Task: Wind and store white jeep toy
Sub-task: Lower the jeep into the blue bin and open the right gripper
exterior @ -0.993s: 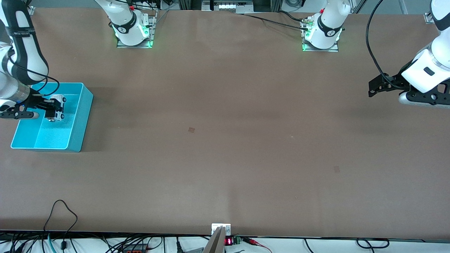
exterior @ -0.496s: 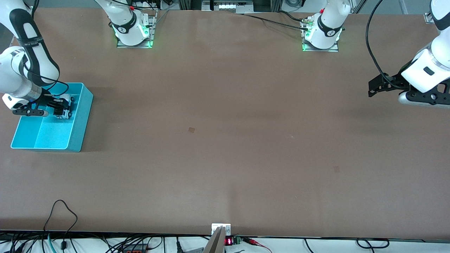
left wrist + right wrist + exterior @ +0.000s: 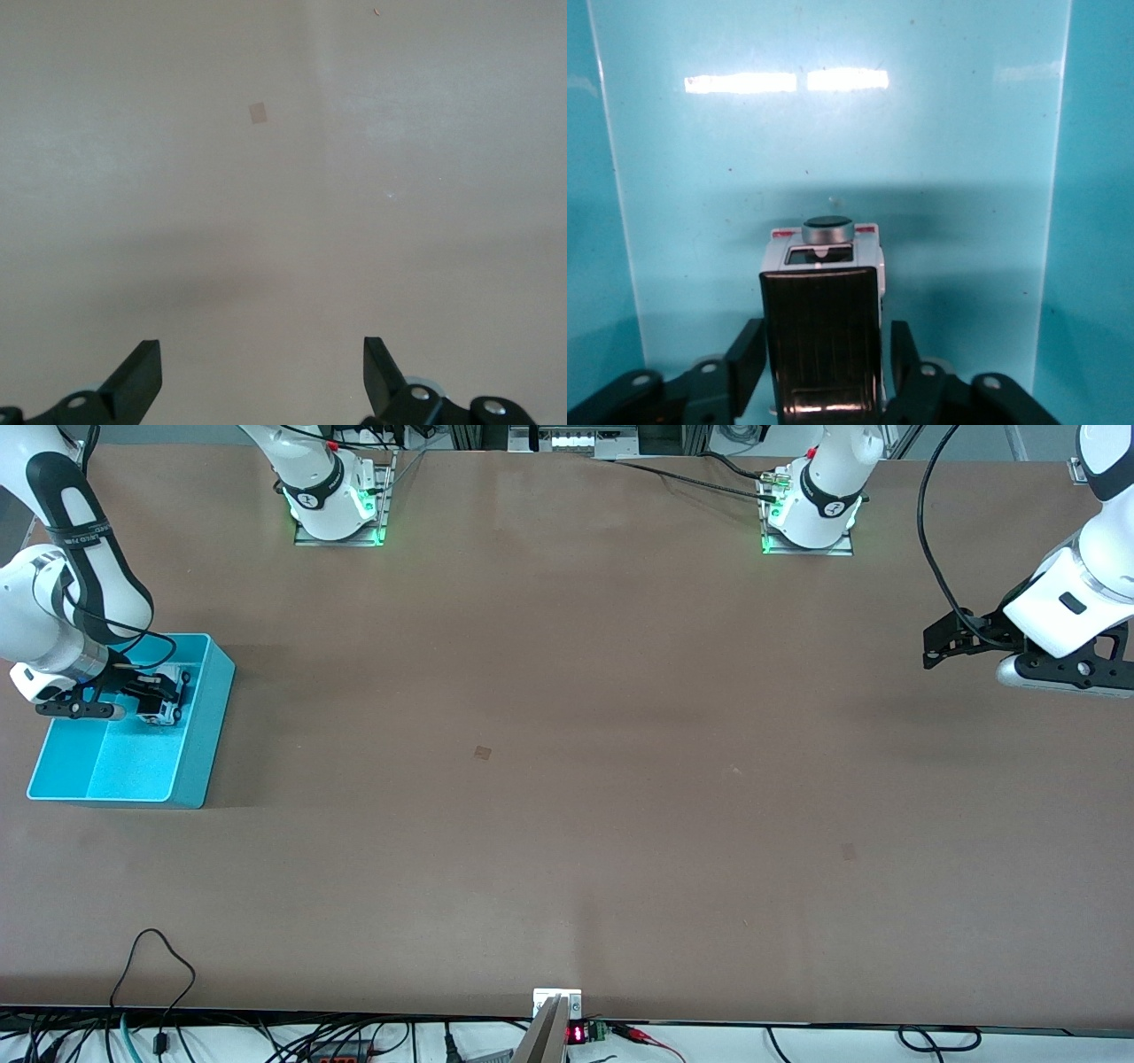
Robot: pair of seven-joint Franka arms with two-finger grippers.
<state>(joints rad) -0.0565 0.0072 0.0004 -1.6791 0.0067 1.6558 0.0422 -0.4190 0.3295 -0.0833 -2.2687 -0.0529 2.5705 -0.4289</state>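
the near part of the brown desk (image 3: 567, 868) carried nothing of the task. farther back, at the right arm's end, stood the cyan bin (image 3: 205, 726), and the right pincer (image 3: 165, 696) was down inside it, in the part of the bin farther from the front camera. it was opening around the white jeep toy (image 3: 168, 700): in the right wrist view the 2 dark fingers (image 3: 744, 354) stood either side of the little car (image 3: 822, 336), with its black roof panel toward the lens and a round dark knob (possibly the winder) (image 3: 827, 228) at its end.

what had changed over the last second: 1 second earlier the pincer held the jeep higher and nearer the middle of the bin; half a second earlier it had moved to the farther part and dropped lower, and since then it had barely shifted. whether the wheels already touched the bin floor could not be told.

that suggested the storing step was nearly finished, with only the rest of the release and withdrawal left; nothing here showed whether the winding had been done.

at about the same depth, at the left arm's end, the left pincer (image 3: 941, 646) waited over bare desk, released, its 2 fingertips (image 3: 142, 376) wide apart and holding nothing.
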